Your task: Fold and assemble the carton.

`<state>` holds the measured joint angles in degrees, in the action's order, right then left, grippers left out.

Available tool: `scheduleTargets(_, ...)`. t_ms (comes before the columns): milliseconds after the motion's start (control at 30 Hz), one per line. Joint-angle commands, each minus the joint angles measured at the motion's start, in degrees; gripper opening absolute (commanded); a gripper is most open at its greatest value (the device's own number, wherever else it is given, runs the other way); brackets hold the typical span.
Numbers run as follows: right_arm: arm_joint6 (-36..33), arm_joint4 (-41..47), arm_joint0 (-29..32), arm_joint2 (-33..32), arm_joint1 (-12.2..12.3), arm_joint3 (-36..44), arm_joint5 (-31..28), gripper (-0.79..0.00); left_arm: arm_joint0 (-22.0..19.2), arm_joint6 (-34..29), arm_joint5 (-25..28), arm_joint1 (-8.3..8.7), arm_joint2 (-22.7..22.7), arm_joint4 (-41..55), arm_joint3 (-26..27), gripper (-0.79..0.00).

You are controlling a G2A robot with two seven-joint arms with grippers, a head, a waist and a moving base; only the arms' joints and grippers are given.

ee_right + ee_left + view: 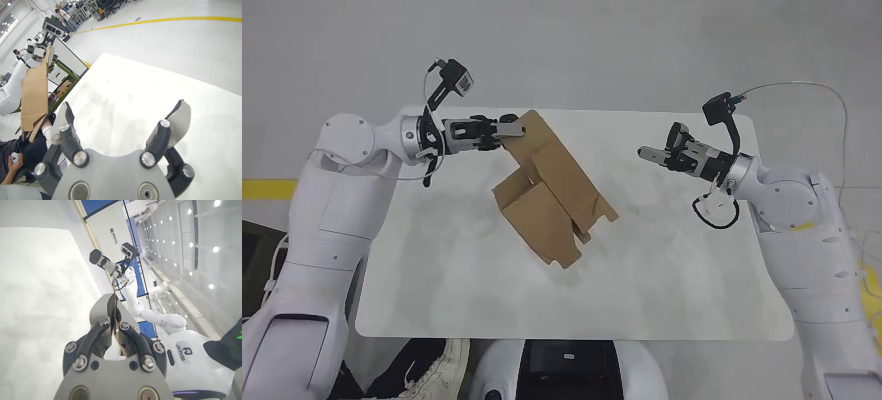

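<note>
Left gripper (pixel 512 128): jaws clenched on carton (pixel 547 190) edge, carton hanging over worktop (pixel 442 280). Right gripper (pixel 647 155): jaws released, well apart from carton.

- White table (pixel 442 290) with rounded corners stands on a pale grey floor (pixel 592 50).
- A yellow floor stripe (pixel 262 187) lies at the table's 9 o'clock.
- Round ceiling lights (pixel 191 244) shine in rows overhead.
- Workbenches (pixel 83 7) and chairs (pixel 110 6) stand far across the hall, beyond a curved yellow line (pixel 170 19).
</note>
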<state>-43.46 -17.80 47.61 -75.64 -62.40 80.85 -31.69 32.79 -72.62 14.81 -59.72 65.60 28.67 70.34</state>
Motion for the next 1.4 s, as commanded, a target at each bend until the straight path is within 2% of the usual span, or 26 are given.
scheduleTargets(0,0.0,0.0,0.0,0.0,0.0,0.0,0.0,0.000,1.1,0.6,-0.3,0.17,0.2,-0.9,2.4,-0.785)
scheduleTargets(100,0.0,0.0,0.0,0.0,0.0,0.0,0.0,0.000,2.3,1.7,-0.2,0.40,0.6,-2.0,4.6,-0.785)
scheduleTargets(1233,0.0,0.0,0.0,0.0,0.0,0.0,0.0,0.000,3.0,2.8,-0.9,0.36,0.5,-1.7,4.9,-0.785)
scheduleTargets(1367,0.0,5.5,1.6,0.7,-0.2,0.3,1.7,0.000,4.6,1.9,-2.4,0.37,-0.1,-0.9,6.8,-0.785)
